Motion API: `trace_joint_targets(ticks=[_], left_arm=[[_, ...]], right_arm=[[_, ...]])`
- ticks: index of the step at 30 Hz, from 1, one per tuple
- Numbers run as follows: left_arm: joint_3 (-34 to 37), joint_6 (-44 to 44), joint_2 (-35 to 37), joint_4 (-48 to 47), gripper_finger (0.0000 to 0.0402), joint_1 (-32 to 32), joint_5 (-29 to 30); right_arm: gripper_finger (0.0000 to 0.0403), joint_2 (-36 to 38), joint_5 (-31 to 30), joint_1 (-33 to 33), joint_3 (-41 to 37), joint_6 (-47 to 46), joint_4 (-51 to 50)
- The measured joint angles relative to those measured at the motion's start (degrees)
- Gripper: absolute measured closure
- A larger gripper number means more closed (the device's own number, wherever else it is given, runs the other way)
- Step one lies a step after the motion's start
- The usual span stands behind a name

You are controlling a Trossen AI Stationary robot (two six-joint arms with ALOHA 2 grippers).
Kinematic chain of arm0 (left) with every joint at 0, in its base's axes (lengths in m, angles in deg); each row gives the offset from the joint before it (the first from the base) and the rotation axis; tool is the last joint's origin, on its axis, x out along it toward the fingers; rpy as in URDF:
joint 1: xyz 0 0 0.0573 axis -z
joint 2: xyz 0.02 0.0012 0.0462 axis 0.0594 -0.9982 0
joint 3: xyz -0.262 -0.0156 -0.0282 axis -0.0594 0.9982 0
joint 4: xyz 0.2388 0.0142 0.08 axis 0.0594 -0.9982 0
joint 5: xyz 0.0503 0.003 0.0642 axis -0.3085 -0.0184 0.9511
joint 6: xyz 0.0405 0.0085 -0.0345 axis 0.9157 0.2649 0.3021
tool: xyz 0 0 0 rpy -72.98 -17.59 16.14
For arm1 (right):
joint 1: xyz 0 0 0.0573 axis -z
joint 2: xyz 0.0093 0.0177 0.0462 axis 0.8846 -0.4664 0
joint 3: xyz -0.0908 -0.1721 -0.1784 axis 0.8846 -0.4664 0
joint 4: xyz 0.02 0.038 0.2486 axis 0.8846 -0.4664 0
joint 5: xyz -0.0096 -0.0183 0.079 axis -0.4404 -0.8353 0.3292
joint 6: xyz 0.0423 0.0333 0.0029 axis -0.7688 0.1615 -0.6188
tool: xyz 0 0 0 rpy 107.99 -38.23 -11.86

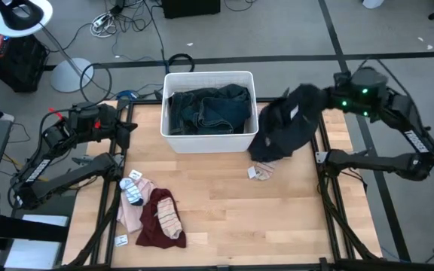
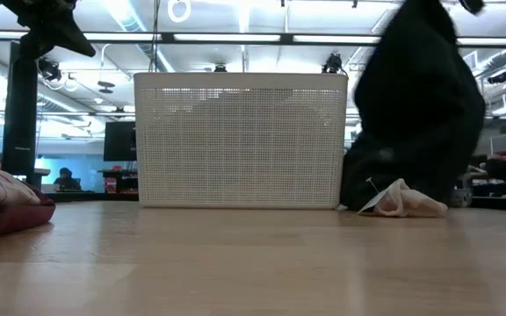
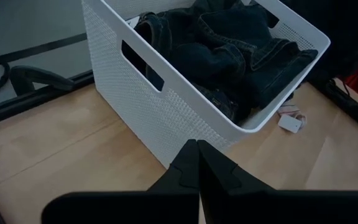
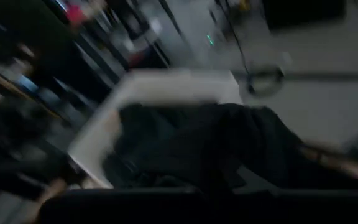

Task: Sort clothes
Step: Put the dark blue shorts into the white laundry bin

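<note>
My right gripper [image 1: 311, 102] is raised to the right of the white bin [image 1: 173, 139] and is shut on a black garment [image 1: 285, 124]. The garment drapes over the gripper and hides its fingers. A dark teal garment [image 1: 206, 109] lies in the bin. A maroon garment [image 1: 157, 218], a pink one [image 1: 130, 212] and striped socks [image 1: 132, 188] lie piled at the table's near left. A small pale piece [image 1: 261, 172] lies below the black garment. My left gripper [image 1: 130, 126] is shut and empty at the table's left edge, left of the bin. My right gripper holds the black garment at its upper part [image 1: 304, 98]; the cloth itself covers the place of contact. The garment hangs down slack below the gripper [image 2: 420, 105], and its lower end [image 2: 380, 175] rests on the table beside the bin's right wall.
The bin [image 2: 240, 140] stands at the table's far middle. Bare wood shows in the table's middle and near right [image 1: 277, 226]. Black frame rails [image 1: 330, 203] run along both sides of the table. A white tag [image 3: 289, 122] lies on the wood by the bin.
</note>
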Motion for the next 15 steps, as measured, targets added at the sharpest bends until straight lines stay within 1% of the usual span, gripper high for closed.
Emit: trace_joint_targets(ticks=[4,9,13,15], left_arm=[[0.0,0.1,0.0,0.0,0.0401,0.0,-0.1],[0.0,1.5,0.0,0.0,0.0401,0.0,-0.2],[0.0,1.6,0.0,0.0,0.0401,0.0,-0.2],[0.0,1.6,0.0,0.0,0.0401,0.0,-0.2]], right_arm=[[0.0402,-4.5,-3.1,-2.4,6.1,3.4,10.2],[0.0403,-12.3,-3.2,-3.7,14.4,9.8,28.0],[0.0403,-20.6,-3.1,-4.6,22.4,14.0,37.8],[0.0403,-25.2,-1.6,-5.1,26.8,15.6,42.4]])
